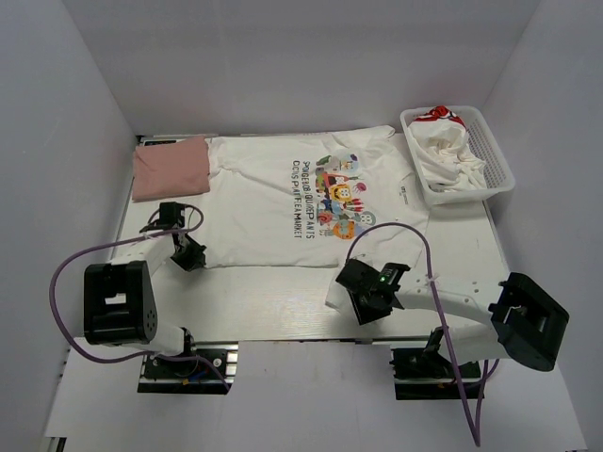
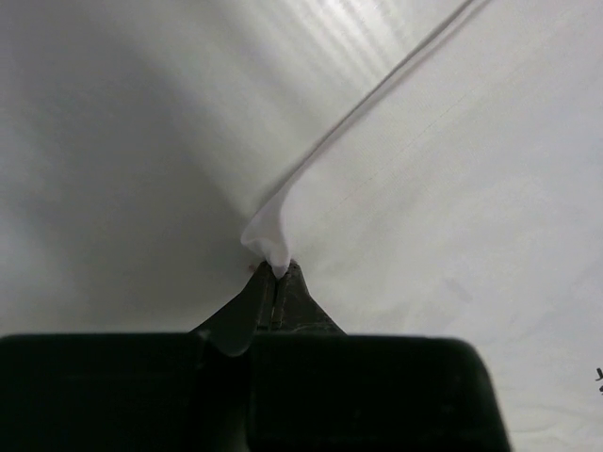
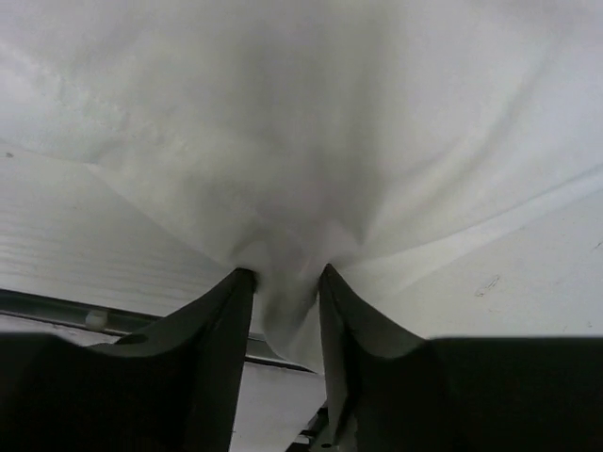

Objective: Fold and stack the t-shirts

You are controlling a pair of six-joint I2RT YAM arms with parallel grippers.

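Observation:
A white t-shirt with a colourful cartoon print and dark lettering (image 1: pixel 283 198) lies spread on the table. My left gripper (image 1: pixel 190 254) is shut on its near left corner; in the left wrist view the cloth (image 2: pixel 311 179) runs up from the closed gripper (image 2: pixel 273 270). My right gripper (image 1: pixel 366 294) is closing on the near right hem. In the right wrist view bunched white cloth (image 3: pixel 283 169) sits in the gripper (image 3: pixel 285 282). A folded dusty-pink t-shirt (image 1: pixel 170 168) lies at the far left. Crumpled white t-shirts with red marks (image 1: pixel 448 146) fill the basket.
The white mesh basket (image 1: pixel 497 151) stands at the far right corner. White walls close in the table on three sides. A bare strip of table (image 1: pixel 273 299) runs between the shirt and the arm bases. Purple cables loop off both arms.

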